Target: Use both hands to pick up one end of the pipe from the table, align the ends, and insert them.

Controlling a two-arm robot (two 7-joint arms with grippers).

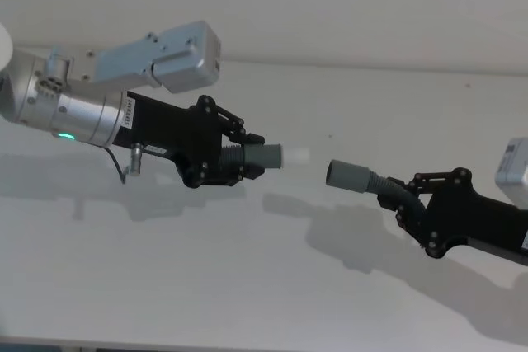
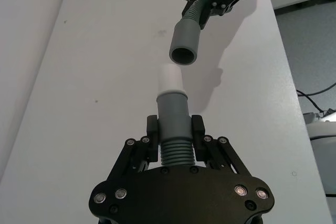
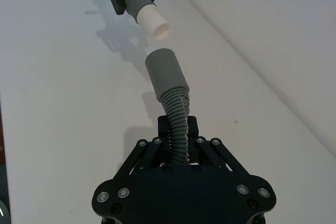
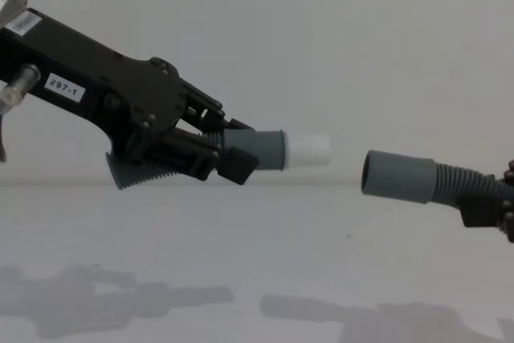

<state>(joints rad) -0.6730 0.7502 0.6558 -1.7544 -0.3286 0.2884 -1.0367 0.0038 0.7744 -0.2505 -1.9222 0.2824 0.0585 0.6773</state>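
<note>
Both grippers hold the pipe's ends in the air above the white table [image 1: 247, 286]. My left gripper [image 1: 239, 160] [image 2: 174, 129] [image 4: 229, 154] is shut on the grey cuff [image 2: 172, 108] with the white tip [image 1: 297, 155] [image 4: 307, 149]. On the ribbed pipe behind the wider grey socket [image 1: 346, 175] [image 3: 165, 74] [image 4: 397, 176], my right gripper [image 1: 412, 204] [image 3: 178, 129] is shut. The two ends face each other across a small gap, not touching. In the chest view the socket sits slightly lower than the tip. The pipe's middle is hidden.
The table's far edge meets a pale wall. In the left wrist view the table's side edge [image 2: 291, 87] drops to a grey floor with cables [image 2: 315, 98]. Arm shadows [image 1: 346, 245] lie on the table below the ends.
</note>
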